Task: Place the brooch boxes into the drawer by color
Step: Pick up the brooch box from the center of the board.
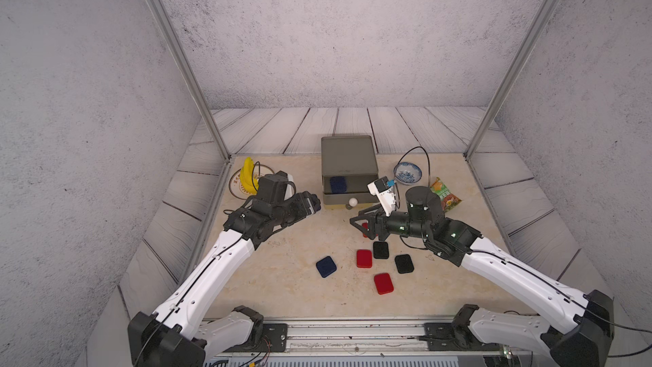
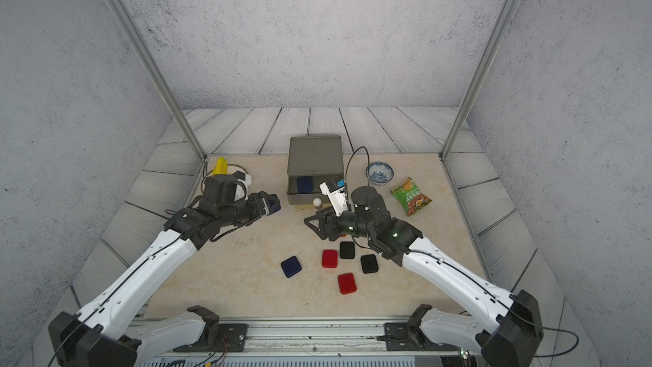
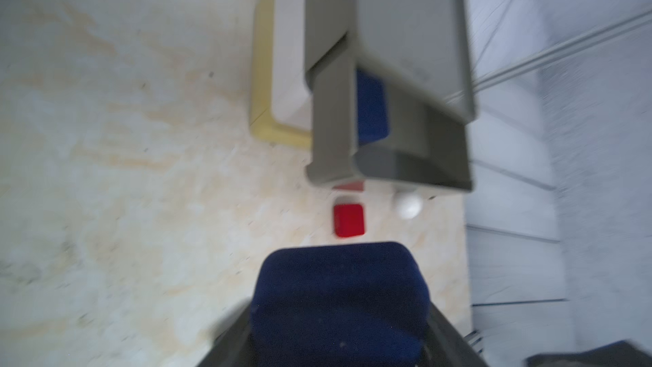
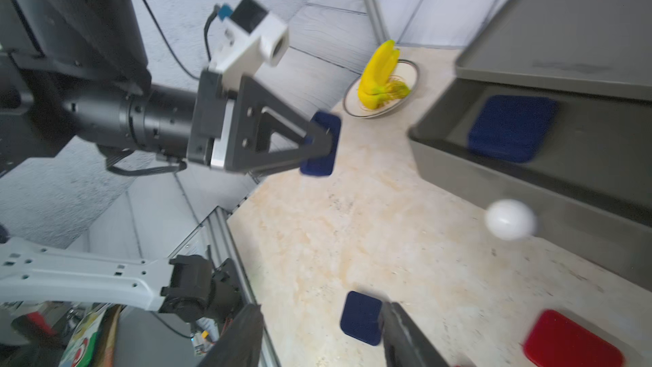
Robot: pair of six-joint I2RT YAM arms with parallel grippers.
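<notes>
The drawer (image 1: 349, 157) stands at the back middle with its grey top tier pulled out, white knob (image 1: 352, 201) forward; a navy brooch box (image 1: 338, 184) lies inside. My left gripper (image 1: 315, 204) hovers left of the drawer front, shut on another navy brooch box (image 3: 338, 298). The right gripper (image 1: 359, 224) is open just in front of the drawer, above a red box (image 1: 365, 230) it partly hides. Loose on the table lie a navy box (image 1: 325, 266), two red boxes (image 1: 364, 258) (image 1: 383, 283) and two black boxes (image 1: 380, 249) (image 1: 404, 263).
A plate of bananas (image 1: 247, 181) sits at the back left behind my left arm. A blue-patterned bowl (image 1: 407, 172) and a green snack bag (image 1: 445, 194) lie right of the drawer. Metal frame posts (image 1: 218, 135) mark the table's back corners.
</notes>
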